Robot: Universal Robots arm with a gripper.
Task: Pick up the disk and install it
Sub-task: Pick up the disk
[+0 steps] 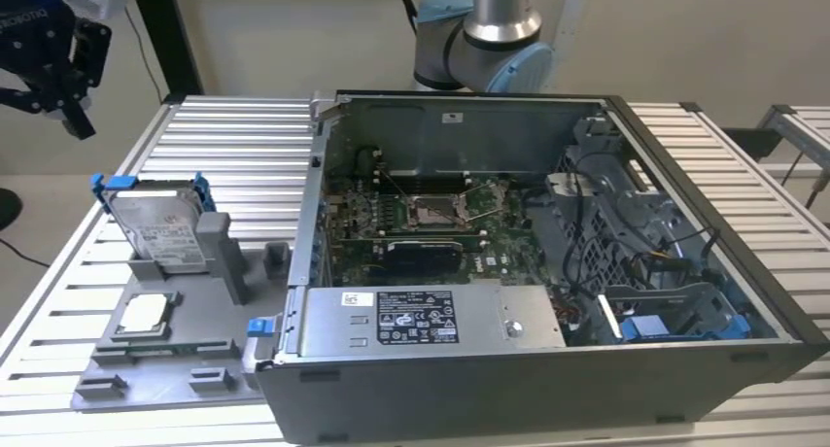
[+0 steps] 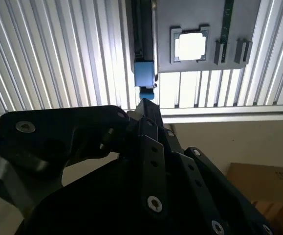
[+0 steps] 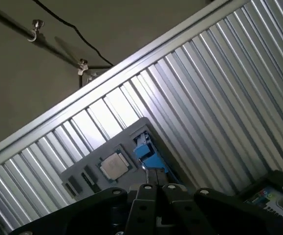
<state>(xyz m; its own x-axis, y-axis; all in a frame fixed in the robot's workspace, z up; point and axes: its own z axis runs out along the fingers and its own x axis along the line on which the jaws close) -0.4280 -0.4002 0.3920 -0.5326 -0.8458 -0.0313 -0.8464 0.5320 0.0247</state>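
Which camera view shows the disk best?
The exterior view: the disk stands tilted in the grey holder, label and blue carrier visible. Both wrist views show its blue carrier end, the disk edge-on.

The black gripper [image 1: 68,107] is held high at the exterior view's left and is pointed downward, with nothing touched by it. In both wrist views its dark, bolted links are seen from behind. The arm [image 1: 500,24], a silver tube on a blue-grey joint, is seen standing upright at the back.
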